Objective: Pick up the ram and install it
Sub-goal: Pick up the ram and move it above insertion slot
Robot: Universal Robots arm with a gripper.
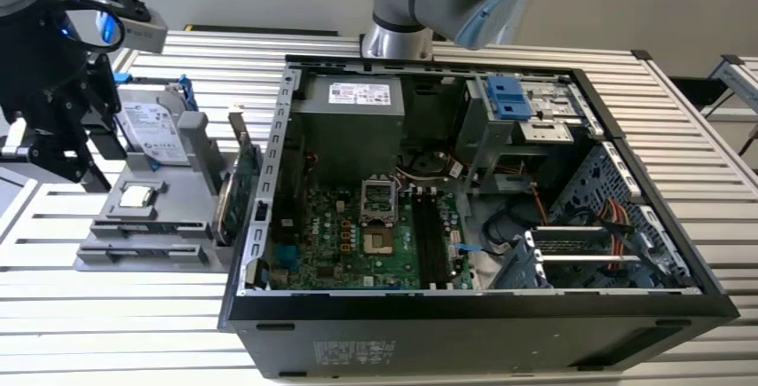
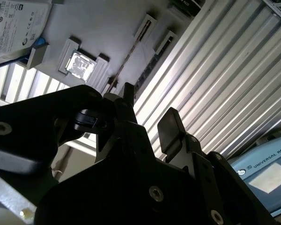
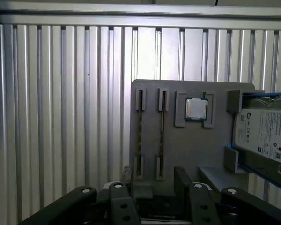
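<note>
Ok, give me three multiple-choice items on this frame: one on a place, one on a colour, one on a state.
1. The processor chip sits: A in a recess of the grey holder; B on top of the hard drive; C in the end effector.
2. The hard drive's clips are: A red; B blue; C yellow.
3. The end effector is: A shut on the hard drive; B shut with nothing in it; C open and empty.
Answers: 1 A, the first wrist view shows it framed in the holder's square recess. 2 B, blue pieces flank the drive. 3 C, in the second wrist view its fingers stand apart with nothing between them.
</note>
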